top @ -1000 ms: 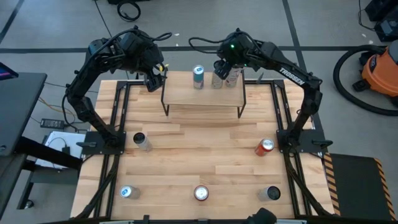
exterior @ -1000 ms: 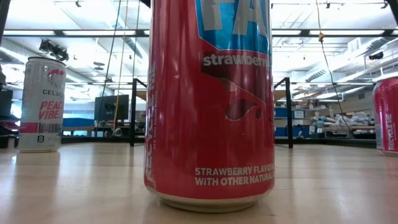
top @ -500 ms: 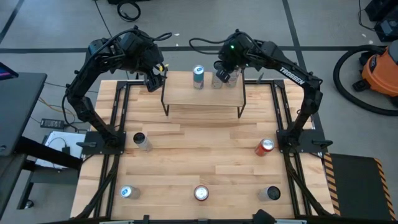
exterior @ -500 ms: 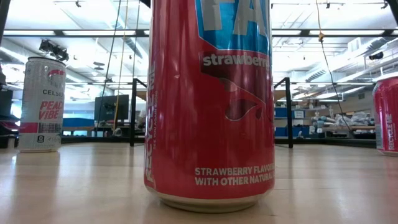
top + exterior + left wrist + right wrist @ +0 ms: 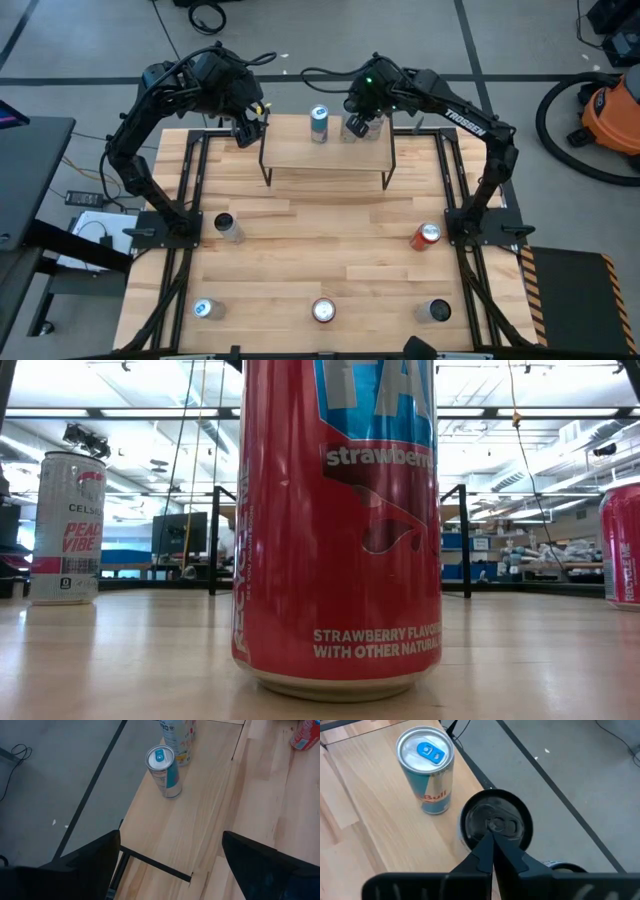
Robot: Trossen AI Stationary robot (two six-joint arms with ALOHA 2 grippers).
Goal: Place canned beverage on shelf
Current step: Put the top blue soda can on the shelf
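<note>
Light wood of the shelf (image 5: 327, 152) carries three upright cans: a blue-tabbed can (image 5: 319, 123), a black-topped can (image 5: 495, 824) and another beside it, long axes vertical. The black-topped can's body is mostly hidden under the right gripper (image 5: 492, 851), whose fingers are pressed together above its lid. The low view is blocked by a red can (image 5: 340, 525). The left gripper (image 5: 170, 857) is spread wide beside the shelf's end.

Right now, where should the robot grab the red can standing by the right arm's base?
Probably around the round side of the red can, about halfway up, coming from the middle of the table. The can stands upright, so its curved wall is free to pinch. Bare board lies on that side, while the right arm's base crowds the other.
</note>
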